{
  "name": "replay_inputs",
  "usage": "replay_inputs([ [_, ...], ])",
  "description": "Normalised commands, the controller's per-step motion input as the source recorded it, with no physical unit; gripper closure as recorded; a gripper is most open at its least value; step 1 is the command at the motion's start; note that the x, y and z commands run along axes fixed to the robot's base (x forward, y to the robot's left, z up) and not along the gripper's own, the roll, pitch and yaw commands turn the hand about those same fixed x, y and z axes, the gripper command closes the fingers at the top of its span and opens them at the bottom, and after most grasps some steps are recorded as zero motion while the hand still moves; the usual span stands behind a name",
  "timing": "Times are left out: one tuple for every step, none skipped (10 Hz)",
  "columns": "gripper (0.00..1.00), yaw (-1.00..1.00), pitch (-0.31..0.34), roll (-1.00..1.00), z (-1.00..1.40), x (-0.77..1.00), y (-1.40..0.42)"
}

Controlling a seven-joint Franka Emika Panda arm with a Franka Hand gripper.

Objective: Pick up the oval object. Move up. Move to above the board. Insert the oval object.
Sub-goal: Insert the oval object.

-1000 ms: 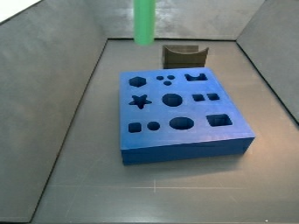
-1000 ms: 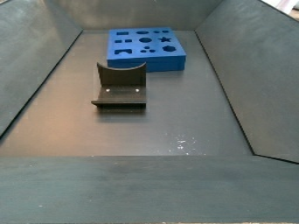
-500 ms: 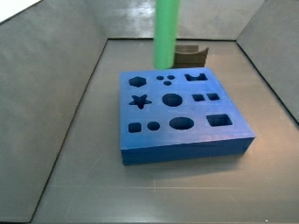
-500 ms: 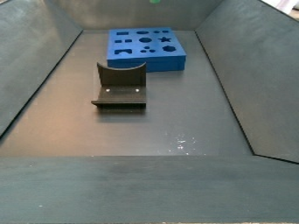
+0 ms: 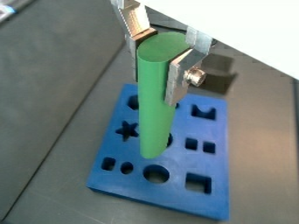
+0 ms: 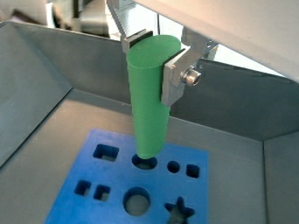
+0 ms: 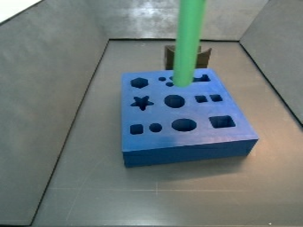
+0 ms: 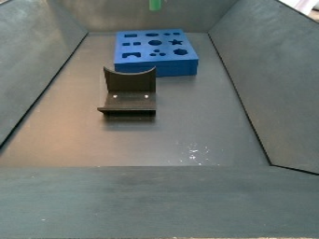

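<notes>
The oval object [image 5: 156, 105] is a long bright green peg hanging upright, and my gripper [image 5: 160, 54] is shut on its upper end, silver fingers [image 5: 181, 70] pressed on both sides. The same grip shows in both wrist views, gripper [image 6: 155, 54] on the peg [image 6: 147, 105]. Its lower end hangs over the blue board [image 5: 222, 166], [image 6: 122, 175], near the round holes in the middle. In a side view the peg [image 7: 190, 40] stands above the back half of the board [image 7: 190, 142], with the gripper out of frame. Only the peg's tip [image 8: 156, 4] shows above the board [image 8: 156, 63] elsewhere.
The dark fixture [image 8: 127, 91] stands on the grey floor in front of the board, and shows behind the peg as well [image 7: 204, 55]. Sloping grey walls [image 7: 71, 97] enclose the floor on every side.
The peg has travelled sideways from beside the fixture to above the board's back half. Board and fixture have not moved.
</notes>
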Motion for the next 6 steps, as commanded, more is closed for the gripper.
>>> replay_inputs([
  [1.00, -0.80, -0.043, 0.00, -0.21, 0.27, -0.04],
  [1.00, -0.89, -0.073, 0.00, -0.22, 0.15, -0.02],
  [1.00, -0.91, -0.110, 0.00, -0.24, 0.11, -0.02],
  [1.00, -0.98, -0.121, 0.00, -0.24, 0.03, -0.01],
  [1.00, -1.00, -0.089, 0.00, -0.19, 0.01, 0.00],
  [1.00, -1.00, -0.077, 0.00, -0.18, 0.00, 0.00],
])
